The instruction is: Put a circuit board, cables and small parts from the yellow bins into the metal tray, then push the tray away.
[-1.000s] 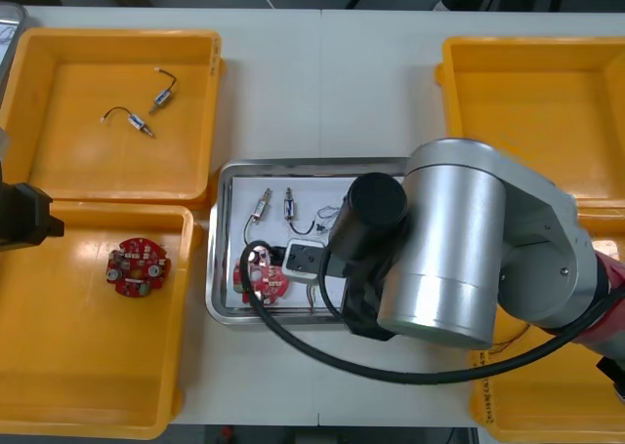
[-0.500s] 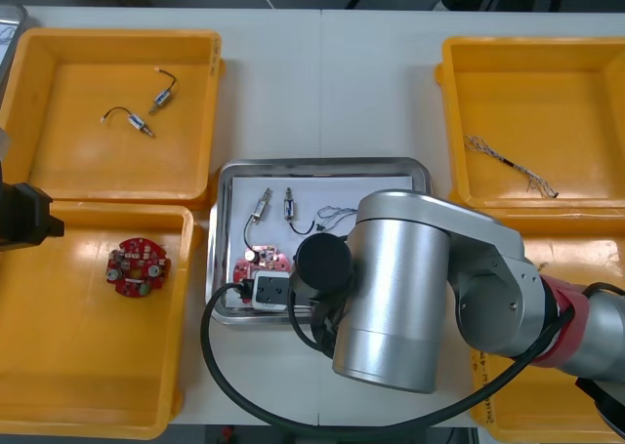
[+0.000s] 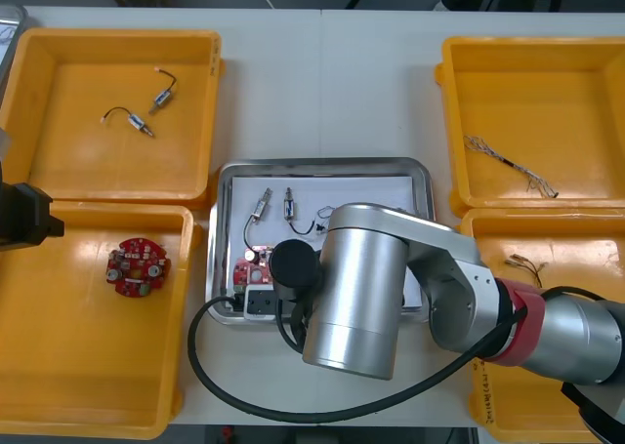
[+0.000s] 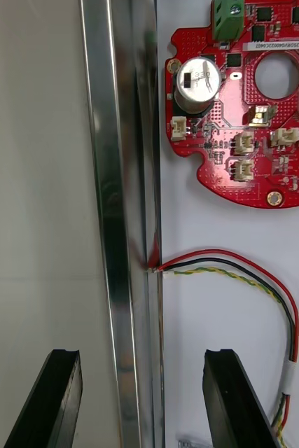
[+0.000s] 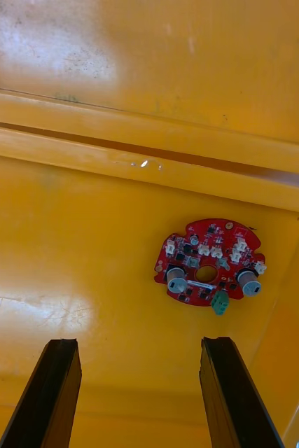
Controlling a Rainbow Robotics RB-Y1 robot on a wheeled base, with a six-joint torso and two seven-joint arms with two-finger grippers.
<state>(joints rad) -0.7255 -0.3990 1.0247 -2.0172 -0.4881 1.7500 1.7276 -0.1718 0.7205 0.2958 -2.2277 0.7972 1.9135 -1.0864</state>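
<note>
Straddles a rim of the metal tray [image 4: 114, 175] with the right claw [image 4: 141, 360], spread wide, at lower centre-left of the front frame: one finger over the bench [image 4: 30, 175], the other inside the tray. Faces a round red circuit board [image 4: 240, 119] and a red, black and yellow cable [image 4: 261, 269] lying inside. Holds the left claw [image 5: 138, 346] spread too, at the left edge, above the lower-left yellow bin [image 5: 65, 231] and a second circuit board [image 5: 209, 260]. Shows small metal parts [image 3: 264, 207] in the tray's upper left.
</note>
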